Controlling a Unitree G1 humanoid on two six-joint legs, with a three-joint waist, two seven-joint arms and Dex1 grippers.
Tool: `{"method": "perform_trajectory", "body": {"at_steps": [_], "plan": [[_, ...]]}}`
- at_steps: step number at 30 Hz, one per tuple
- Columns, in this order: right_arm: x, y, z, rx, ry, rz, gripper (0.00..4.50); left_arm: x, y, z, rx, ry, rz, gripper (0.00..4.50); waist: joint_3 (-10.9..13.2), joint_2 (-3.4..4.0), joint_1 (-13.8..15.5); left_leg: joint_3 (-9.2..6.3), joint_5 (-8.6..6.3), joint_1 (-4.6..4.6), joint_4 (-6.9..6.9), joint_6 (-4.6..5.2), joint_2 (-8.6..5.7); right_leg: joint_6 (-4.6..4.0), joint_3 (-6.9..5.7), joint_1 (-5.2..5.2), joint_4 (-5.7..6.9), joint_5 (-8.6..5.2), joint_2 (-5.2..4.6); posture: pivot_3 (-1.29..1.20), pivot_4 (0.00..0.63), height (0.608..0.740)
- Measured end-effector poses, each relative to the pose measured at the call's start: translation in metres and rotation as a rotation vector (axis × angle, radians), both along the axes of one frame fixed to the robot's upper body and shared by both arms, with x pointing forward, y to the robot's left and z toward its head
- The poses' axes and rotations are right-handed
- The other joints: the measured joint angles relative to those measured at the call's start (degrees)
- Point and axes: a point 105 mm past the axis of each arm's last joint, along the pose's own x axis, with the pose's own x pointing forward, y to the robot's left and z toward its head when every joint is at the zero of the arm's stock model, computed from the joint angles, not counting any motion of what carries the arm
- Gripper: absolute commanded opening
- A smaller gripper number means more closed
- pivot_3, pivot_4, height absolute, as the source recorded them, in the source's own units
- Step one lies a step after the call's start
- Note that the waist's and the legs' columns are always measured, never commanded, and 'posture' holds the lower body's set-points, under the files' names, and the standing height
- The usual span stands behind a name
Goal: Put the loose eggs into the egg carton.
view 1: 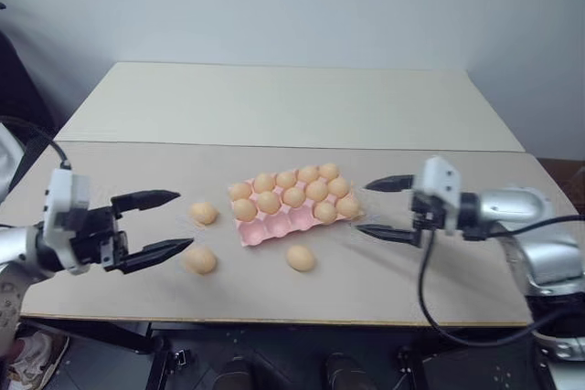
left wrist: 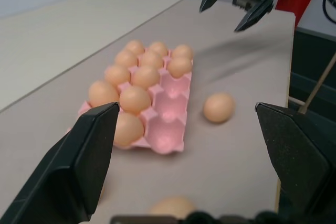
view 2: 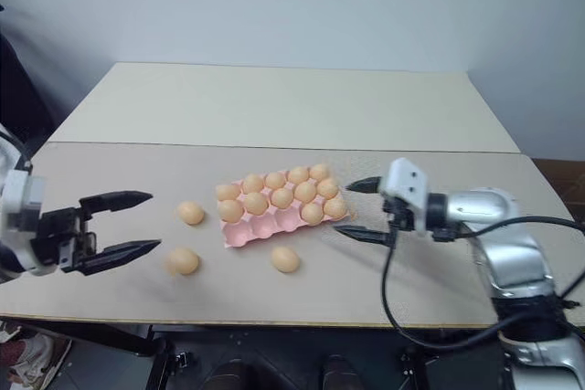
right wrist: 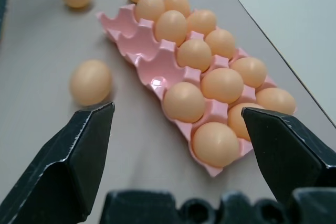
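The pink egg carton lies mid-table and holds several eggs; some cups in its near row are bare. Three loose eggs rest on the table. One is just left of the carton, one is nearer the front left, and one is in front of the carton. My left gripper hovers open left of the two left eggs, holding nothing. My right gripper is open and empty at the carton's right end. In the right wrist view the carton lies ahead, with the front egg beside it.
The tan table has its front edge close below the eggs. A second cream table adjoins it at the back, before a pale wall. A black cable hangs from my right arm over the front right edge.
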Motion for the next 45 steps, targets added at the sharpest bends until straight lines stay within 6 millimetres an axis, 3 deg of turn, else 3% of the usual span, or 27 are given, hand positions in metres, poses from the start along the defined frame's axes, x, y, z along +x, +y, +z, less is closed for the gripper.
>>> {"method": "perform_trajectory", "body": {"at_steps": [4,11,15,20,29,39,42,45], "plan": [[-0.016,-0.018,0.007,-0.018,0.033,0.045,4.48,-0.007,0.021,-0.007,0.039,0.03,0.05,4.5,0.0,0.0,0.07,0.02,0.0,0.03,-0.01,0.0,0.01,0.0,0.0,0.03,-0.02,-0.01,0.0,0.0,0.15,0.74],[-0.019,-0.014,0.008,0.008,0.019,0.06,4.48,-0.009,0.022,-0.004,0.05,0.015,0.05,4.5,0.0,-0.01,0.11,0.03,0.0,0.03,-0.03,0.0,0.01,0.0,0.01,0.02,0.0,-0.01,0.0,0.0,0.15,0.74],[-0.019,0.003,0.004,0.005,0.019,0.093,4.48,-0.009,0.016,-0.003,0.059,0.006,0.023,4.5,0.0,0.0,0.1,0.03,0.0,0.05,-0.02,0.0,0.01,0.0,0.02,0.03,0.02,-0.01,-0.01,0.0,0.15,0.74],[-0.021,0.038,-0.01,-0.027,0.081,0.122,4.48,-0.007,0.002,-0.001,0.061,-0.005,-0.049,4.5,0.0,-0.01,0.18,0.03,0.0,0.03,-0.02,0.0,0.01,0.0,0.02,0.01,0.03,-0.01,-0.01,0.0,0.15,0.74],[-0.013,0.113,-0.054,-0.164,0.241,0.058,4.48,0.0,-0.025,0.001,0.057,-0.008,-0.18,4.5,0.0,-0.01,0.13,0.0,0.0,-0.12,0.0,0.0,0.0,-0.01,0.01,-0.14,0.05,0.0,0.01,0.0,0.15,0.74],[-0.01,0.134,-0.085,-0.315,0.232,-0.018,4.48,0.0,-0.027,0.001,0.059,-0.004,-0.195,4.5,0.0,-0.01,0.22,0.0,0.0,-0.14,0.01,0.0,0.0,-0.01,-0.01,-0.16,0.05,0.0,0.0,0.0,0.15,0.74],[-0.008,0.135,-0.088,-0.326,0.223,-0.037,3.91,0.0,-0.027,0.001,0.059,-0.005,-0.194,4.5,0.0,-0.01,0.2,0.0,0.0,-0.15,0.01,0.0,0.0,-0.01,-0.01,-0.17,0.05,0.0,0.0,0.0,0.15,0.74],[-0.008,0.138,-0.087,-0.317,0.219,-0.035,2.86,-0.001,-0.028,0.001,0.063,-0.008,-0.198,4.5,0.0,-0.01,0.19,-0.01,0.0,-0.15,0.01,0.0,0.01,-0.01,-0.01,-0.16,0.05,0.0,0.0,0.0,0.15,0.74]]}}
